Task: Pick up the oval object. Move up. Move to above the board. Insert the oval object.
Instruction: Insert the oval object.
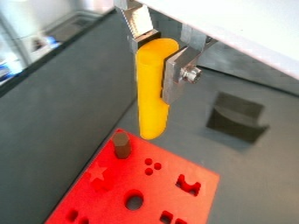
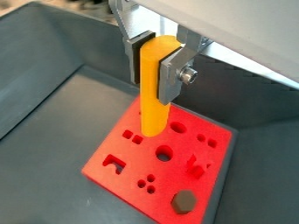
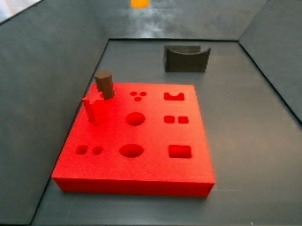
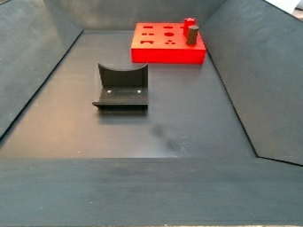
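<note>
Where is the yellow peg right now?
In both wrist views the oval object hangs upright, clamped in the gripper, up in the air over the board.

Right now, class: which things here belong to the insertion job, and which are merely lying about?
Job:
- oval object, clamped in the gripper above the board
- board

Lying about:
- dark brown cylinder in the board
- red peg
- grey U-shaped block

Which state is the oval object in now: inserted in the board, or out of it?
Out. In both wrist views the gripper holds the oval object upright, above the board.
</note>
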Motion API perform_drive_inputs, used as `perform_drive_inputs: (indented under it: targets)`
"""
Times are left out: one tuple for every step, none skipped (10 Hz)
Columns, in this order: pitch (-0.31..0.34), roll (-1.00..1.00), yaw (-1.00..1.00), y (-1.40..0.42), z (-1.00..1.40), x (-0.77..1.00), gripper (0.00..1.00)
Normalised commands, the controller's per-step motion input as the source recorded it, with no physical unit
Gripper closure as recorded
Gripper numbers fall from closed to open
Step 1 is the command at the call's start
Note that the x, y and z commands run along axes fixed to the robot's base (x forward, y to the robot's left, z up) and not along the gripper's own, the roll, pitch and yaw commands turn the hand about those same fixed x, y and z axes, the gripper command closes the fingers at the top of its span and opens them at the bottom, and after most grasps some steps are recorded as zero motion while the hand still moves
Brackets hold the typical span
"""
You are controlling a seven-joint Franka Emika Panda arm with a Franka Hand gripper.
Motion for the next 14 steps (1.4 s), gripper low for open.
perform_drive_inputs:
  targets:
    - [-0.12, 0.0, -1.0, 0.0, -0.35, 0.0, 1.0]
    - [-0.161, 0.0, -1.0, 0.0, -0.46, 0.02, 1.0]
    - [-0.25, -0.02, -0.8, -0.19, -0.56, 0.03, 1.0]
    - [-0.191, -0.02, -0.78, -0.27, -0.46, 0.0, 1.0]
    - [-0.12, -0.01, -0.79, -0.3, -0.39, 0.0, 1.0]
    - [-0.094, -0.01, -0.73, -0.34, -0.38, 0.0, 1.0]
    - [-0.08, 0.0, -0.71, -0.38, -0.39, 0.0, 1.0]
    - [-0.056, 0.0, -0.72, -0.42, -0.37, 0.0, 1.0]
    - [-0.051, 0.0, -0.73, -0.44, -0.36, 0.0, 1.0]
    - [-0.066, 0.0, -0.78, -0.43, -0.37, 0.0, 1.0]
    - [-0.06, 0.0, -0.87, -0.33, -0.37, 0.0, 1.0]
    - [-0.063, 0.0, -0.89, -0.3, -0.37, 0.0, 1.0]
    - [-0.063, 0.0, -0.9, -0.28, -0.37, 0.0, 1.0]
    - [-0.054, 0.0, -0.91, -0.28, -0.37, 0.0, 1.0]
